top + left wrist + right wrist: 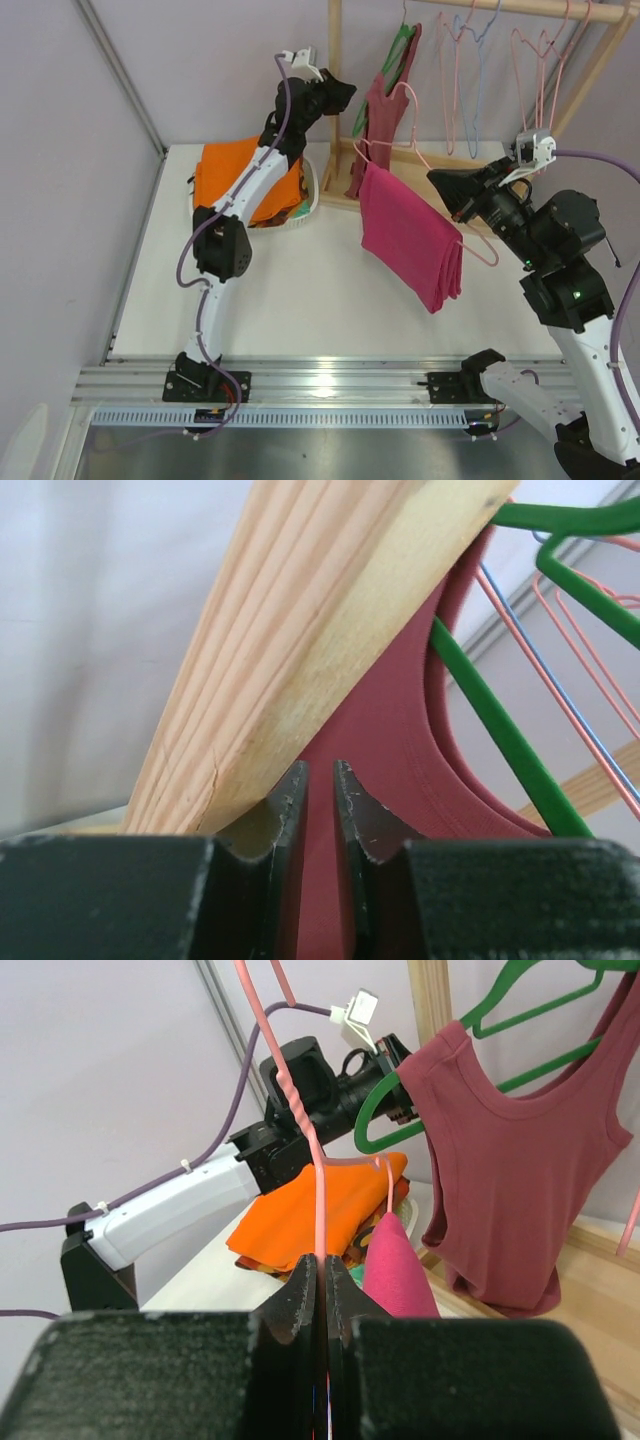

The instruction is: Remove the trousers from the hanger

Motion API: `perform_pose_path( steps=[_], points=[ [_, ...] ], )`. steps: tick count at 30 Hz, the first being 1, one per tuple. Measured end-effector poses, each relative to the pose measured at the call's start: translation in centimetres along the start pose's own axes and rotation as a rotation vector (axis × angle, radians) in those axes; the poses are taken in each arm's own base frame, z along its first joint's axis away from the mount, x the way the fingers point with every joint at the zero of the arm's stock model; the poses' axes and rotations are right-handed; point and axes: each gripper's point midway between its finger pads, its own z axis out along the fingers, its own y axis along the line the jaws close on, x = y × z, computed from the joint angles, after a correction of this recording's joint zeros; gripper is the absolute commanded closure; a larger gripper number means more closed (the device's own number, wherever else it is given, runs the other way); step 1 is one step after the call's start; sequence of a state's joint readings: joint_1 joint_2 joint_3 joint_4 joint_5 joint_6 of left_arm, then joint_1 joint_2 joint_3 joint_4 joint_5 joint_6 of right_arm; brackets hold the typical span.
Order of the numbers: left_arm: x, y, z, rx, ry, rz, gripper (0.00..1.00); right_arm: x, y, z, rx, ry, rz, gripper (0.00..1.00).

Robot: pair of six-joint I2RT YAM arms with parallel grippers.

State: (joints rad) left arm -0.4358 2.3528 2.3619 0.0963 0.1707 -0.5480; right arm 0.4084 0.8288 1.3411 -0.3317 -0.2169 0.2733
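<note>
The magenta trousers [410,235] hang folded over the bar of the thin pink hanger [418,155], held in the air above the table's middle. My right gripper [452,203] is shut on the hanger's wire [318,1190] at its right side. The trousers' top [395,1270] shows just left of my right gripper [321,1270]. My left gripper [345,92] is up by the wooden rack post, left of the hanger's hook and apart from the trousers. Its jaws stand a narrow gap apart [321,780], with maroon fabric showing behind them.
A maroon top [380,120] hangs on a green hanger [490,720] from the wooden rack [336,60]. Several pink and blue wire hangers [470,60] hang on the rail. Orange folded cloth [235,165] lies in a white basket [312,190] at the back left.
</note>
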Motion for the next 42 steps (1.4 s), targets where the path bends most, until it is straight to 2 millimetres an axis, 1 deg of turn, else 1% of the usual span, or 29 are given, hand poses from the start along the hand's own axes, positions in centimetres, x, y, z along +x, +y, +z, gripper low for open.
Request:
perform_pose_path(
  steps=[2, 3, 4, 5, 7, 8, 9, 10, 11, 13, 14, 16, 20, 21, 23, 25, 27, 30, 32, 34, 35, 38, 42],
  points=[
    [0.3, -0.1, -0.5, 0.018, 0.015, 0.007, 0.76, 0.4, -0.2, 0.3, 0.004, 0.012, 0.004, 1.00],
    [0.7, -0.2, -1.1, 0.023, 0.031, 0.008, 0.71, 0.7, -0.3, 0.5, 0.006, 0.018, 0.006, 1.00],
    [1.4, -0.1, -1.9, 0.018, 0.056, 0.010, 0.68, 0.8, -0.4, 0.6, 0.006, 0.020, 0.007, 1.00],
    [2.1, 0.1, -3.0, 0.010, 0.083, 0.011, 0.67, 1.0, -0.4, 0.6, 0.007, 0.024, 0.008, 1.00],
    [2.8, -0.1, -5.5, -0.002, 0.126, 0.014, 0.61, 1.1, -0.5, 0.6, 0.007, 0.025, 0.009, 1.00],
    [2.7, -0.5, -6.6, -0.003, 0.136, 0.020, 0.53, 1.1, -0.5, 0.6, 0.007, 0.025, 0.009, 1.00],
    [2.1, -1.1, -7.9, 0.000, 0.134, 0.032, 0.48, 1.0, -0.4, 0.6, 0.004, 0.023, 0.010, 1.00],
    [1.2, -1.8, -9.1, -0.001, 0.130, 0.041, 0.43, 0.9, -0.2, 0.6, -0.003, 0.018, 0.010, 1.00],
    [0.0, -2.6, -10.2, 0.001, 0.112, 0.054, 0.34, 0.8, -0.1, 0.6, -0.010, 0.013, 0.011, 1.00],
    [-2.9, -4.3, -12.5, -0.001, 0.073, 0.077, 0.28, 0.9, 0.3, 0.5, -0.033, 0.003, 0.016, 1.00],
    [-4.7, -5.3, -13.9, -0.004, 0.044, 0.089, 0.26, 0.9, 0.5, 0.5, -0.045, -0.002, 0.020, 1.00],
    [-8.6, -7.3, -16.7, -0.019, -0.025, 0.104, 0.25, 1.2, 0.8, 0.5, -0.065, -0.003, 0.031, 1.00],
    [-15.0, -9.6, -23.1, -0.063, -0.136, 0.091, 0.24, 1.7, 1.4, 0.8, -0.104, -0.005, 0.049, 1.00],
    [-16.0, -9.8, -24.6, -0.073, -0.158, 0.076, 0.24, 1.8, 1.5, 0.9, -0.111, -0.006, 0.052, 1.00],
    [-16.8, -10.3, -27.8, -0.084, -0.187, 0.035, 0.24, 2.1, 1.7, 1.2, -0.125, -0.007, 0.059, 1.00],
    [-16.3, -11.1, -30.4, -0.061, -0.196, -0.024, 0.24, 2.3, 2.0, 1.7, -0.142, -0.007, 0.066, 1.00],
    [-14.7, -11.7, -32.2, -0.030, -0.182, -0.089, 0.23, 2.7, 2.5, 2.3, -0.163, -0.006, 0.073, 1.00],
    [-12.1, -12.4, -33.9, 0.006, -0.146, -0.198, 0.20, 3.4, 3.7, 3.7, -0.208, -0.001, 0.082, 1.00],
    [-10.5, -13.2, -34.1, 0.037, -0.111, -0.261, 0.17, 3.8, 4.7, 4.5, -0.236, 0.001, 0.086, 1.00],
    [-9.4, -13.9, -34.2, 0.058, -0.085, -0.305, 0.16, 4.5, 5.8, 5.4, -0.262, 0.005, 0.085, 1.00],
    [-8.9, -14.5, -34.2, 0.076, -0.067, -0.325, 0.16, 5.0, 6.4, 5.9, -0.277, 0.011, 0.083, 1.00],
    [-8.6, -15.8, -34.3, 0.113, -0.051, -0.372, 0.16, 6.1, 7.7, 7.1, -0.303, 0.019, 0.074, 1.00],
    [-9.0, -16.7, -34.2, 0.141, -0.059, -0.418, 0.18, 7.9, 9.4, 8.6, -0.329, 0.037, 0.054, 1.00]
  ],
)
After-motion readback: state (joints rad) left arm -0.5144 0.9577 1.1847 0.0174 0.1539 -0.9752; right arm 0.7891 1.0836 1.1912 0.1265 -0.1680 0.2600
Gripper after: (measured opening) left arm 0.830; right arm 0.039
